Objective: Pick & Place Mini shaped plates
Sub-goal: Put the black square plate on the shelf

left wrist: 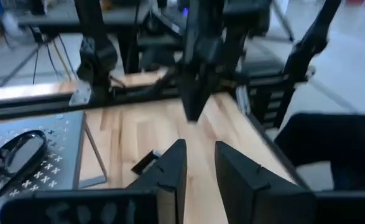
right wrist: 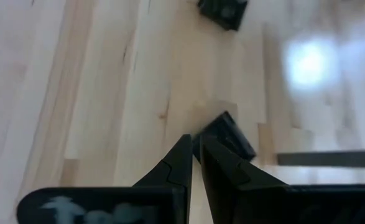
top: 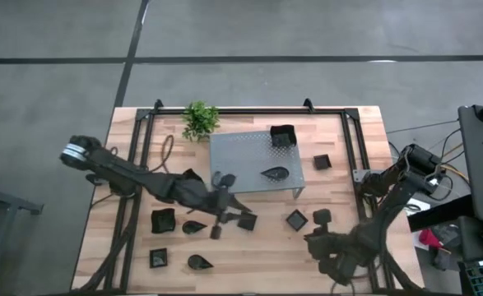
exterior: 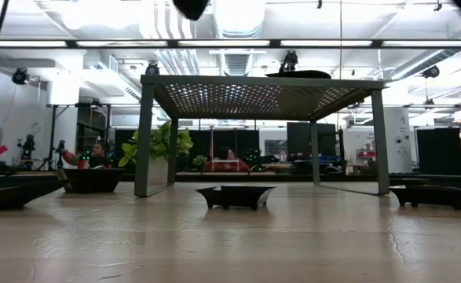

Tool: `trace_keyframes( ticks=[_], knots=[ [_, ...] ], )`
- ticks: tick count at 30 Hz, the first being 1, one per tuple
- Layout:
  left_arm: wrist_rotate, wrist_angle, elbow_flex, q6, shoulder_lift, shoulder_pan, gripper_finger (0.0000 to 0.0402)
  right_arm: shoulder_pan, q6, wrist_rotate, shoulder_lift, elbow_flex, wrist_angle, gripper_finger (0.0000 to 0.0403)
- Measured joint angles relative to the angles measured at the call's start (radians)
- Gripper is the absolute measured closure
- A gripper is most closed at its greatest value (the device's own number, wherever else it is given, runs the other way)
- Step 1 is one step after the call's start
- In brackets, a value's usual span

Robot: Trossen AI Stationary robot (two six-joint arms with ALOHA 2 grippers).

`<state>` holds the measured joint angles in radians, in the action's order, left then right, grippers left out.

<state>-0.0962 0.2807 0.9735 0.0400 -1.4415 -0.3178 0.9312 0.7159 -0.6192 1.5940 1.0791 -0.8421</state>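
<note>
My left hand (top: 225, 215), fingers slightly apart and empty, hovers just in front of the grey stand (top: 253, 160), while my right hand (top: 319, 238), fingers together, moves above the table (top: 266, 247).

The grey perforated stand (top: 253, 160) takes up the middle of the bench (top: 249, 255), with a square dish (top: 283, 136) and a teardrop dish (top: 275, 173) on its top; beneath it the low view shows open passage between its legs. The potted plant (top: 200, 120) blocks the far corner beside it. Black dishes crowd the left front (top: 162, 219), while a bare strip of wood lies along the front middle. Two small square dishes (top: 297, 219) stand near the right hand (top: 322, 244).
</note>
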Motion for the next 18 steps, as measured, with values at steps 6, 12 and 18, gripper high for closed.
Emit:
trace_keyframes(
  ticks=[6, 12, 18],
  knots=[
    [-0.003, 0.229, -0.188, 0.007, 0.11, 0.001, 0.0323, -0.086, -0.092, 0.116, 0.0, -0.045, 0.05, 0.0351],
    [-0.003, 0.345, -0.267, -0.013, 0.156, 0.001, 0.0323, -0.121, -0.155, 0.178, 0.0, -0.096, 0.096, 0.0305],
    [0.0, 0.337, -0.274, -0.007, 0.157, 0.0, 0.0323, -0.147, -0.202, 0.198, 0.001, -0.158, 0.147, 0.0277]
  ],
)
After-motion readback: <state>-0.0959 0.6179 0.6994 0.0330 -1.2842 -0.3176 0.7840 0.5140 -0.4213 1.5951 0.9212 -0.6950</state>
